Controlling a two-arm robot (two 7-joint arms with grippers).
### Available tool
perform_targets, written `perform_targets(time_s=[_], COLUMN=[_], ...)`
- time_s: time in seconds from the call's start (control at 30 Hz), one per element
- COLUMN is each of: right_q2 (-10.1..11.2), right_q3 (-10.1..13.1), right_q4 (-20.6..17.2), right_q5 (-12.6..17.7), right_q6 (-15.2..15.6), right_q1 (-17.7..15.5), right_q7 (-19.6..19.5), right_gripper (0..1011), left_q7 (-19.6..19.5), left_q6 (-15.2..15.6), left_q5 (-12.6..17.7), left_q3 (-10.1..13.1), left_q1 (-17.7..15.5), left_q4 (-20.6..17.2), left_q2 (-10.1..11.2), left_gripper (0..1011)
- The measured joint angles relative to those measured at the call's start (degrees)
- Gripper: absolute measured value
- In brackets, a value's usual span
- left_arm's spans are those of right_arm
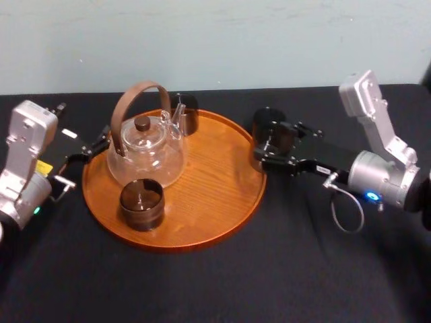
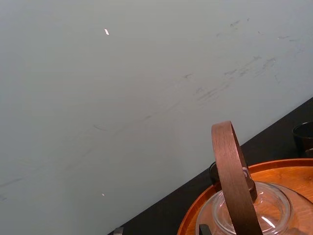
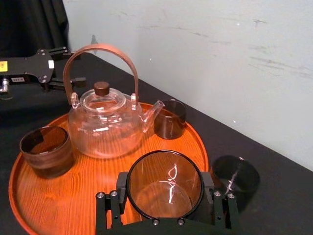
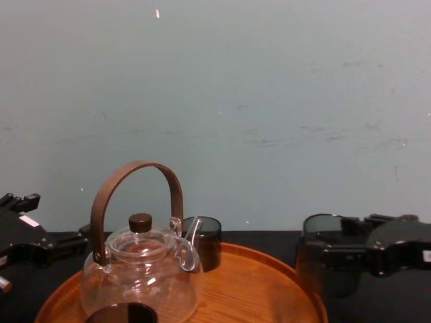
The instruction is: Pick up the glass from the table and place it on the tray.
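Note:
My right gripper [image 3: 165, 196] is shut on a dark smoky glass [image 3: 164, 183], with a finger against each side of it. In the head view the glass [image 1: 271, 136] and the right gripper [image 1: 277, 147] are at the right rim of the round wooden tray [image 1: 215, 195]. The chest view shows the same glass [image 4: 322, 259] just right of the tray [image 4: 269, 289], above the black table [image 1: 303, 269]. The glass does not touch the table. My left gripper [image 1: 91, 149] stands open at the tray's left edge, holding nothing.
On the tray stand a clear glass teapot [image 1: 145, 151] with a brown hoop handle, a dark cup [image 1: 141, 204] in front of it and another dark cup [image 1: 186, 113] behind its spout. A dark round shape [image 3: 236, 175] lies on the table beside the held glass.

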Motion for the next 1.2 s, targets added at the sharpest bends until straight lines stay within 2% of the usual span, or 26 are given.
perform_targets(time_s=[0.5, 0.83, 1.2], right_q2=[-5.05, -7.97, -9.89], right_q3=[-3.5, -4.24, -4.73], right_q4=[7.39, 11.85, 14.91], right_q5=[-1.67, -3.12, -4.23], right_q6=[-0.87, -1.84, -2.44], right_q1=[6.13, 8.6, 10.09], right_q7=[-0.08, -1.18, -1.1], right_gripper=[904, 903, 903], left_q7=[0.0, 0.0, 0.0], left_q6=[0.0, 0.0, 0.0], left_q5=[0.0, 0.0, 0.0], left_q3=[0.0, 0.0, 0.0], left_q1=[0.0, 0.0, 0.0], left_q4=[0.0, 0.0, 0.0], left_q2=[0.0, 0.0, 0.0], left_gripper=[1002, 1001, 1002])
